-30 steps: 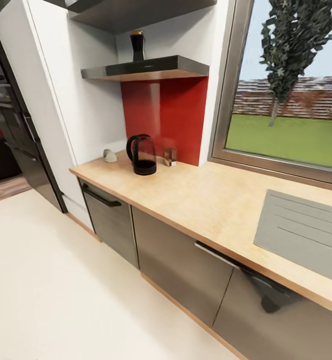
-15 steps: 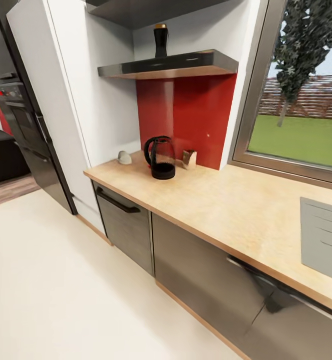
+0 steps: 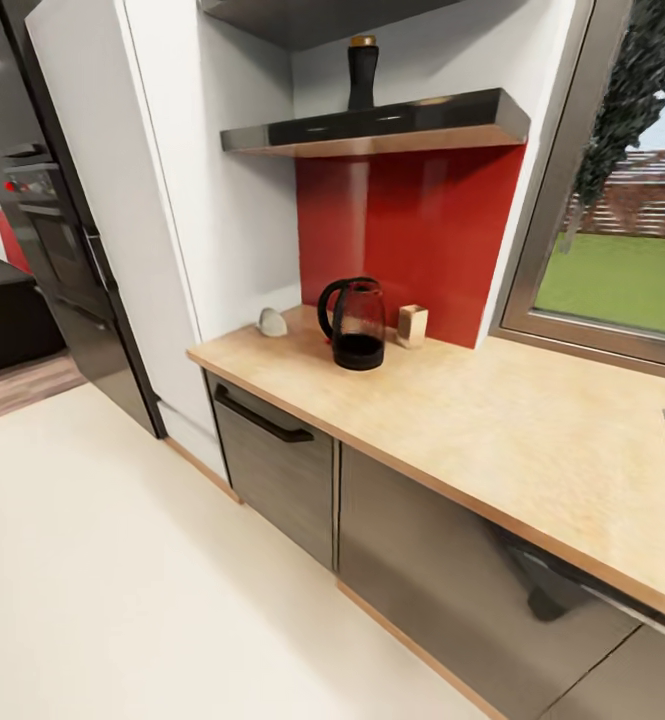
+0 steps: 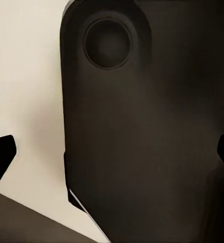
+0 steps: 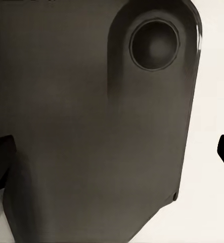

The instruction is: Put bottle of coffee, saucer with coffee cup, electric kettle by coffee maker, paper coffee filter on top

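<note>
Bottle of coffee (image 3: 362,72) sits upright on the shelf (image 3: 372,125) above the electric kettle (image 3: 355,325) — both grippers' fingertips spread wide, holding nothing atm.

Small grey lump (image 3: 272,322) beside electric kettle (image 3: 355,324): unidentifiable.

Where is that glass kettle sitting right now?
In the head view, the electric kettle stands on the kitchen countertop before the red wall panel, a small tan block beside it.
</note>
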Robot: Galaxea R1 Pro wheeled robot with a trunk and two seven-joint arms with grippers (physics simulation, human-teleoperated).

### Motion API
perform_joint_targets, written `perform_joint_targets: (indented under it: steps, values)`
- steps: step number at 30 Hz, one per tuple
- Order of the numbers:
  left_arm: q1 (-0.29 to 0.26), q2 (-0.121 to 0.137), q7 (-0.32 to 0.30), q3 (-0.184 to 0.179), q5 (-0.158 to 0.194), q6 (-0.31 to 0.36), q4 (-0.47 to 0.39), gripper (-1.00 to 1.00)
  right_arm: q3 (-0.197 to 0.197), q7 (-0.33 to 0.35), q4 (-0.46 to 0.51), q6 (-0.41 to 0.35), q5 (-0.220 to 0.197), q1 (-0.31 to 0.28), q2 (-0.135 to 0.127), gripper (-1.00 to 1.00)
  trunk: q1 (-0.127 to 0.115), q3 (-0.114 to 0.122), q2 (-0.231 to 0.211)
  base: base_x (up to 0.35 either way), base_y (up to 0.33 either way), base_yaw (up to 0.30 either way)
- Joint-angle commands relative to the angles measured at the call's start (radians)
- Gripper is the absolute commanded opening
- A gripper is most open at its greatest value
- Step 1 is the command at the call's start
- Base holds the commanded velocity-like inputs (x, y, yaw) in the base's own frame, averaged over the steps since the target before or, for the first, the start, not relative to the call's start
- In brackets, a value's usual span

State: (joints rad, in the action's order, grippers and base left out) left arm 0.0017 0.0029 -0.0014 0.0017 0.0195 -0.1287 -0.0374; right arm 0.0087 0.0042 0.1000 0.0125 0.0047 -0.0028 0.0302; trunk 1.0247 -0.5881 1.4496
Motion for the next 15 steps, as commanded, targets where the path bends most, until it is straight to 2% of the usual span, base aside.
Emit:
perform_joint_targets:
  steps: [1,15]
  values:
    - [0.000,0.000,0.000,0.000,0.002,-0.002,-0.001,1.00,0.000,0.000,0.000,0.001,0.000,0.000,0.000,1.00,0.000,-0.001,0.000,0.190,0.284,0.000]
    - [0.000,0.001,0.000,0.000,0.002,-0.002,-0.001,1.00,-0.001,0.002,0.002,0.001,0.000,0.000,-0.001,1.00,0.000,-0.001,0.000,0.190,0.284,0.000]
